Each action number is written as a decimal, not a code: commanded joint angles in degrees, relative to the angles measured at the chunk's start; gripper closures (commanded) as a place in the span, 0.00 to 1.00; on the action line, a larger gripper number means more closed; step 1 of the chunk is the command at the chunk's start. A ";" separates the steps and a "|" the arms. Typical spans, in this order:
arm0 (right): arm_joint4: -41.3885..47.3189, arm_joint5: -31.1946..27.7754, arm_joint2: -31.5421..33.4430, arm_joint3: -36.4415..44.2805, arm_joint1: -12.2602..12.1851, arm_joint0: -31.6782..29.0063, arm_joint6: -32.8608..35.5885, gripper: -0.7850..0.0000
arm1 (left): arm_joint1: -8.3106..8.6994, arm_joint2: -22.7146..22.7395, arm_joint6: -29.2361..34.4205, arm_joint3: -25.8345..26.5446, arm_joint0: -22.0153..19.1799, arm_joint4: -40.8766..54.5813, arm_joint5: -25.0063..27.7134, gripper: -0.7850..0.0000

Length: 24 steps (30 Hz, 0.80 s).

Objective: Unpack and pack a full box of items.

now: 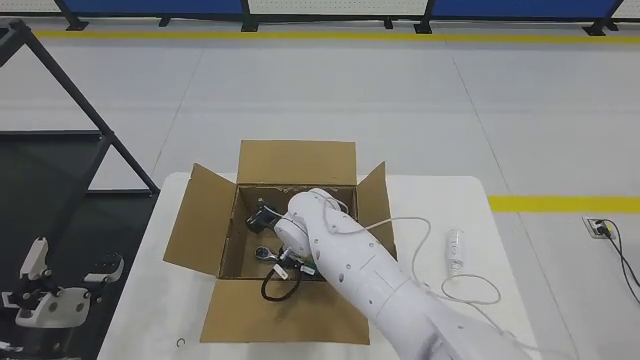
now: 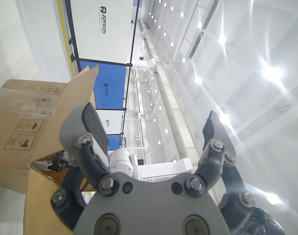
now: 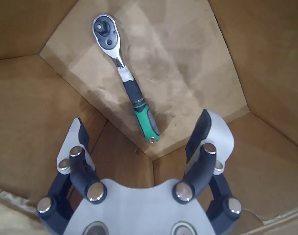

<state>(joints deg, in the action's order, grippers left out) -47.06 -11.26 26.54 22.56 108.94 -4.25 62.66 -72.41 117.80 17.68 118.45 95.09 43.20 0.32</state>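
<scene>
Hanging inside the open cardboard box (image 1: 200, 222) on the white table (image 1: 470, 200), the right gripper (image 3: 143, 121) has its fingers spread wide, with nothing between them. The right wrist view supplies the box interior: a ratchet wrench (image 3: 114, 57) with a green handle lies flat on the box floor, handle end toward the gripper. The left wrist view places the left gripper (image 2: 151, 113) outside the box beside a flap, fingers apart and empty. The top view adds a small white bottle (image 1: 456, 250) lying on the table right of the box.
</scene>
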 commanded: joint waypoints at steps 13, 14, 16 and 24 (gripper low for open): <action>-0.73 -7.49 -1.32 -6.29 3.55 0.33 4.10 0.00 | 0.09 -0.48 -0.29 -0.52 -0.86 -0.51 -1.11 0.00; -0.79 -8.11 -1.36 -6.49 3.70 0.37 4.38 0.00 | 0.10 -0.63 -0.27 -0.54 -0.98 -0.68 -1.15 0.00; -0.93 -9.17 -1.43 -6.85 3.97 0.46 4.88 0.00 | 0.12 -0.95 -0.28 -0.57 -1.21 -0.93 -1.33 0.00; -3.11 -13.58 -2.65 -7.26 5.04 0.84 10.83 0.00 | 0.18 -1.66 -0.44 -0.73 -1.89 -1.47 -1.68 0.00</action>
<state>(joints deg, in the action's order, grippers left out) -49.90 -24.67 24.01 15.33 113.84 -3.46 72.81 -72.24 116.17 17.28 117.76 93.27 41.76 -1.33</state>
